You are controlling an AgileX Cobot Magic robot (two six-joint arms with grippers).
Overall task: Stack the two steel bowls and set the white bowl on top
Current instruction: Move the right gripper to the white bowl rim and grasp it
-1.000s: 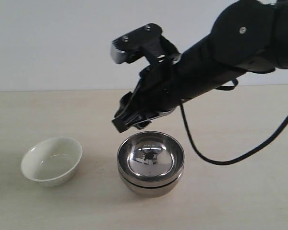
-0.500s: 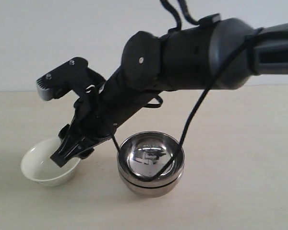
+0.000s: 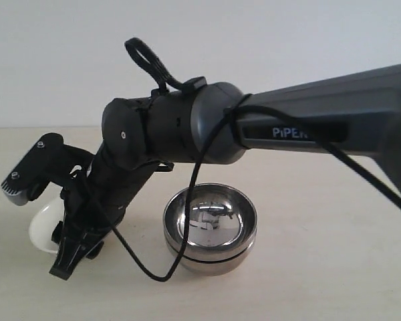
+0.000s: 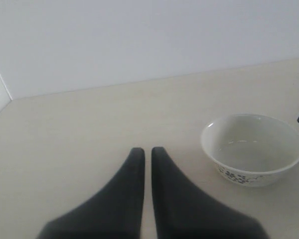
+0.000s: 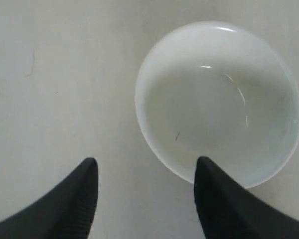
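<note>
Two steel bowls (image 3: 210, 227), beige table (image 3: 334, 267), white wall (image 3: 53, 53)

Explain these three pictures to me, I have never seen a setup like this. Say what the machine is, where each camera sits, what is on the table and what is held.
This is a robot with two arms, each ending in a two-fingered gripper. The wide picture comes from a camera off the robot. In it the dark right arm reaches across a pale table. On the table stand two steel bowls, one nested in the other, and a white bowl mostly hidden behind the arm. The other two pictures come from cameras on the wrists, looking along the fingers. The right gripper is open above the white bowl's edge and holds nothing. The left gripper has its fingers almost together and is empty, with the white bowl beyond it.
</note>
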